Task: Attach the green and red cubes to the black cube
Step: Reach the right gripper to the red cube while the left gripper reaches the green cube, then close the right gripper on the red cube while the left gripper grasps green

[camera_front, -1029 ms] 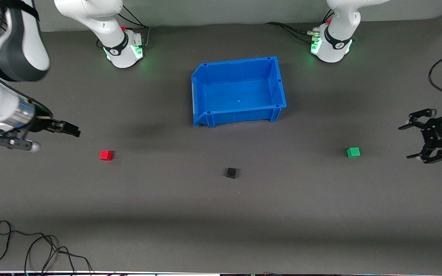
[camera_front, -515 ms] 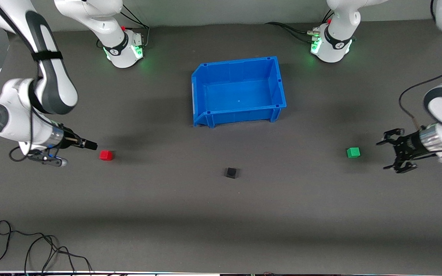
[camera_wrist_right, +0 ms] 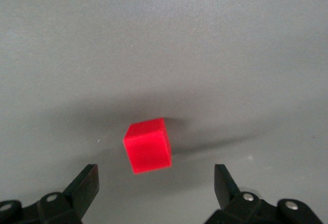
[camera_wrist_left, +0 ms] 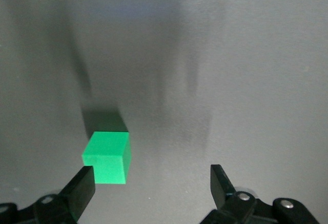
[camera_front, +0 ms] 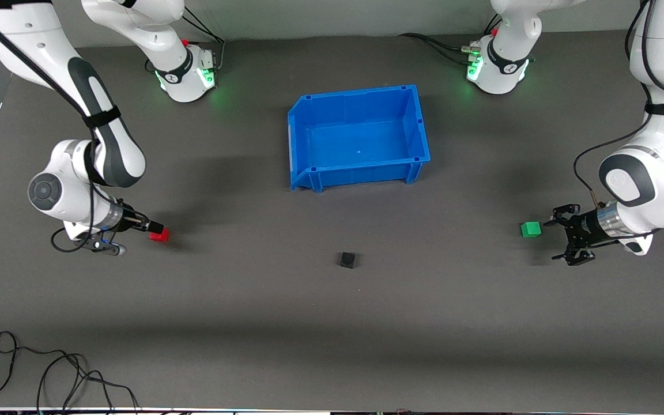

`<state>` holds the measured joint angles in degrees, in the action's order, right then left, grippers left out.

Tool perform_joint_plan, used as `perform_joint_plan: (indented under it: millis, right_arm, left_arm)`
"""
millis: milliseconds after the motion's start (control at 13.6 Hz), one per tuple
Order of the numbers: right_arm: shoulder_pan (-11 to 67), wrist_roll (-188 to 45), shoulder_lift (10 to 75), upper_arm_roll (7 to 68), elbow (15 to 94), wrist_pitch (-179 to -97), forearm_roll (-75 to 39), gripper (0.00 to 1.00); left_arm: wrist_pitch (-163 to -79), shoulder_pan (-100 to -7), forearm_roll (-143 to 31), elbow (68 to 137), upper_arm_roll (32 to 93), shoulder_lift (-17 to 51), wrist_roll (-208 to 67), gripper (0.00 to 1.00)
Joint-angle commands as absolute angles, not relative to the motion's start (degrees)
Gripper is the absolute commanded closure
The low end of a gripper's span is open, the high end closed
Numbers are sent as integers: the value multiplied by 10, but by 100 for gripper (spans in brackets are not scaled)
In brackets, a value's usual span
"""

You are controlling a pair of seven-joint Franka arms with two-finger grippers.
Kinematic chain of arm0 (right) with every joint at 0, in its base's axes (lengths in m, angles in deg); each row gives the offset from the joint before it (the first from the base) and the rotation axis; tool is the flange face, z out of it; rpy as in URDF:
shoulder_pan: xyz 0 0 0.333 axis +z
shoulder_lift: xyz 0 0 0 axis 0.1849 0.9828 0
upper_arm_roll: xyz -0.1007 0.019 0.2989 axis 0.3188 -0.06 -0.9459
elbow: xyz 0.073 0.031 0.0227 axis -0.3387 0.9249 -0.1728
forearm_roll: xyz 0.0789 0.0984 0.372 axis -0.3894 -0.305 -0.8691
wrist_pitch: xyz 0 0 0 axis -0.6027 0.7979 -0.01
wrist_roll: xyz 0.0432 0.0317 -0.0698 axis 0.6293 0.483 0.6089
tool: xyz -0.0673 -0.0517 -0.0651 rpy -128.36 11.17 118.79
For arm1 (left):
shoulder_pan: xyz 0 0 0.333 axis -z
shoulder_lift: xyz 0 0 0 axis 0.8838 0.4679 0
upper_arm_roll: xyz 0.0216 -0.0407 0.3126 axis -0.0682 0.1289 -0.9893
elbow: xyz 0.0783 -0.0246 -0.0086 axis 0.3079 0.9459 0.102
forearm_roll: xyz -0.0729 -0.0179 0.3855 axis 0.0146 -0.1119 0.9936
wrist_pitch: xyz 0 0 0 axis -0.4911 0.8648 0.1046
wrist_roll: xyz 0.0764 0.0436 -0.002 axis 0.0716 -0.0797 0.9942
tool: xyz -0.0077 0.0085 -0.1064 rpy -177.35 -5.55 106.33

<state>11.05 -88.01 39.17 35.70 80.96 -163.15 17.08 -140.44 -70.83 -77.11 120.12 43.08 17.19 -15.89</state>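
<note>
Worktop (camera_front: pixel 332 323) dark grey, three small cubes on it, well apart from one another. Red cube (camera_front: pixel 159 234) lies toward the right arm's end; green cube (camera_front: pixel 531 229) toward the left arm's end; black cube (camera_front: pixel 347 260) between them, a little nearer the front camera than either. Blue bin (camera_front: pixel 358 136) sits farther from the front camera than the black cube.

Right pincer (camera_front: pixel 152 227) low, just beside the red cube, fingers spread wide, nothing held. Right wrist view: red cube (camera_wrist_right: pixel 147 145) sits ahead of the gap between the two fingertips (camera_wrist_right: pixel 84 183), apart from both.

Left pincer (camera_front: pixel 562 239) low, just beside the green cube, fingers wide apart, nothing held. Left wrist view: green cube (camera_wrist_left: pixel 106 157) close against one fingertip (camera_wrist_left: pixel 82 184); contact cannot be told.
</note>
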Motion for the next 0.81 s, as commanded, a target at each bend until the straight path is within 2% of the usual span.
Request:
perform_joint_plan:
  millis: [0,368,441,588,735]
  right_arm:
    - [110,-869,419,358,815,-1679,161,0]
    - [111,-869,446,358,815,-1723,161,1]
    - [111,-869,451,358,815,-1731,161,3]
    - [113,-870,454,357,815,-1736,161,23]
    - [114,-870,452,357,816,-1735,161,24]
  left_arm:
    - [-1442,-699,-782,1251,433,152,-169,0]
    - [-1481,-697,-782,1291,442,148,-169,0]
    - [-1481,-697,-782,1293,442,148,-170,0]
    - [-1481,-697,-782,1293,442,146,-169,0]
    - [-1481,-697,-782,1294,442,146,-169,1]
